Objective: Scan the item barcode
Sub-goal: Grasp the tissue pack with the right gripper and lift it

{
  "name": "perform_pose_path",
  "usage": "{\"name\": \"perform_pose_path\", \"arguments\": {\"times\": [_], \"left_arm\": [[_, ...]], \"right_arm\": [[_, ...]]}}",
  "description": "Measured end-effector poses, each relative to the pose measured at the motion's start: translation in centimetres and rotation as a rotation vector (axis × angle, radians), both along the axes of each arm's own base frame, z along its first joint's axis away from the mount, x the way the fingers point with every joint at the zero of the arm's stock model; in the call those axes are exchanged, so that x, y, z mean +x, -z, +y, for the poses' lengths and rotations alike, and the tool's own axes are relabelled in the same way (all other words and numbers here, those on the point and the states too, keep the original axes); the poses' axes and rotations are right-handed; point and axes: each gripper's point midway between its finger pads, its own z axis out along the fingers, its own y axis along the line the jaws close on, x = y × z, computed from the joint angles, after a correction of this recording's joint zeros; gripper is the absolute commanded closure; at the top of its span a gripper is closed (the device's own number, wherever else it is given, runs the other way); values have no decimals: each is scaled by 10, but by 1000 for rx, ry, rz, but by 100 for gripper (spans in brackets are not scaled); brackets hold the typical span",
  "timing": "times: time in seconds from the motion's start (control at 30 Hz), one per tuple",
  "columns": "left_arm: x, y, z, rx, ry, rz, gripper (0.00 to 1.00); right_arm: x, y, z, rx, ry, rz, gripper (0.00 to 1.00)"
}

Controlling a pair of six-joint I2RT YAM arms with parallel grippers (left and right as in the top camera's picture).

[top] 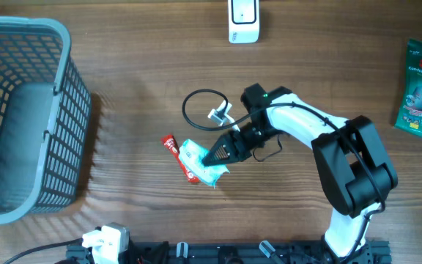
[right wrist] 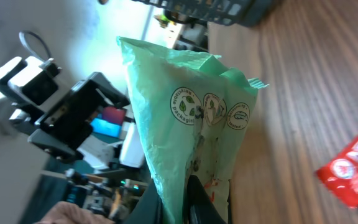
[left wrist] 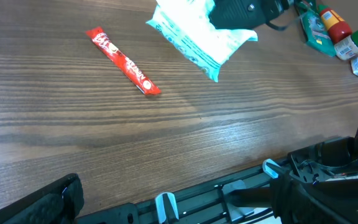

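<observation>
The pale green packet (top: 200,163) sits pinched at one edge in our right hand (top: 215,155), which is clenched on it near the middle of the desk (top: 123,59), and from the right wrist we see three round printed seals on its face. It hangs just beside a red stick wrapper (top: 178,155) lying flat on the wood, well apart from the white scanner (top: 242,20) at the far edge and the grey basket (top: 64,110) at one side. Our left hand (left wrist: 173,193) stands released, its fingers spread wide and holding nothing, raised at the near edge.
</observation>
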Motion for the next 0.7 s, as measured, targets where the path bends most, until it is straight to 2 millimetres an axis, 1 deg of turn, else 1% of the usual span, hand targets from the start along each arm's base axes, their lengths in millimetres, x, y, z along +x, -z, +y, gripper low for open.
{"name": "perform_pose_path", "arguments": {"times": [0.13,0.2,0.4,0.47,0.7], "left_arm": [[0,0,0,0,0,0,0],[0,0,0,0,0,1,0],[0,0,0,0,0,0,0],[0,0,0,0,0,0,0],[0,0,0,0,0,0,0]], "right_arm": [[-8,-1,-3,31,15,65,95],[-15,-1,-5,24,16,115,95],[-39,-3,4,-3,-45,173,95],[-42,-3,5,-9,-51,183,96],[-43,-4,4,-17,-51,197,96]]}}
